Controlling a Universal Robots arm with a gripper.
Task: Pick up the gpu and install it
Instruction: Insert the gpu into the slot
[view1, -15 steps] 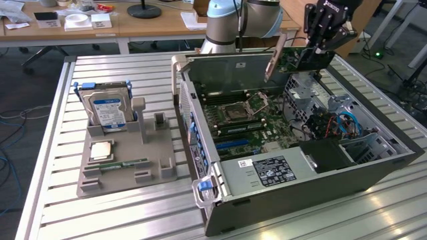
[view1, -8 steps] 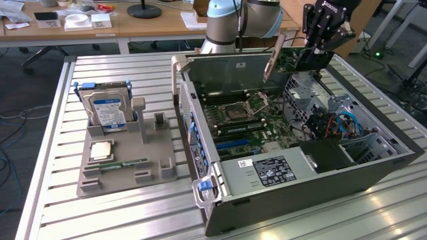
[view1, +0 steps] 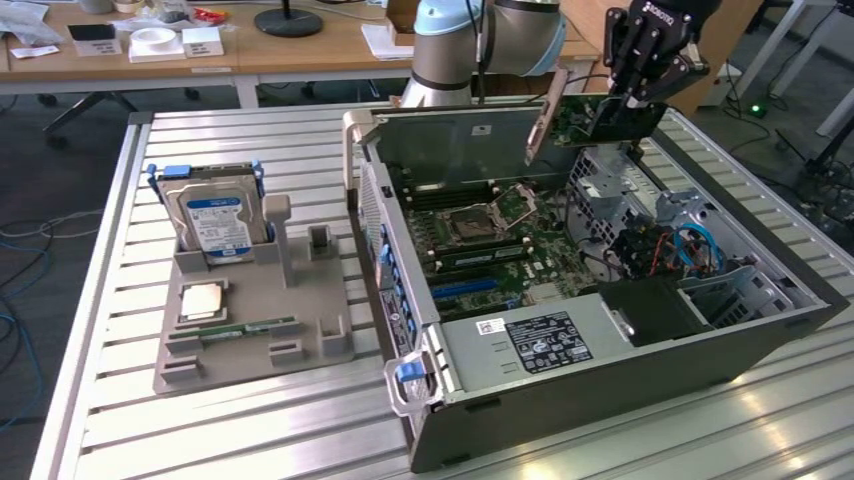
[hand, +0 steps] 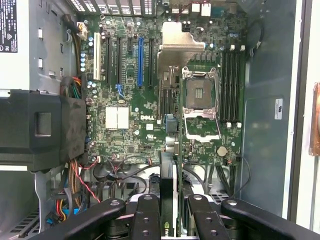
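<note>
1. The claw (view1: 627, 100) is clenched on the gpu (view1: 581, 125), which stands on edge between its fingers (hand: 147, 215).
2. The gpu hangs in the air over the far end of the open computer case (view1: 601, 400), above the motherboard (view1: 494, 240).
3. The case lies on the bench (view1: 267, 420); a hard drive (view1: 214, 225) stands well apart, toward the exterior view's left.

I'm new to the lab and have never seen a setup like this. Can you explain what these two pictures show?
The machine is a robot arm with a gripper. One picture comes from a camera off the arm, the other from its wrist, looking down on the motherboard. On the slatted table sit an open computer case and a grey holder with a hard drive and memory stick. The gripper holds the gpu above the case.
</note>
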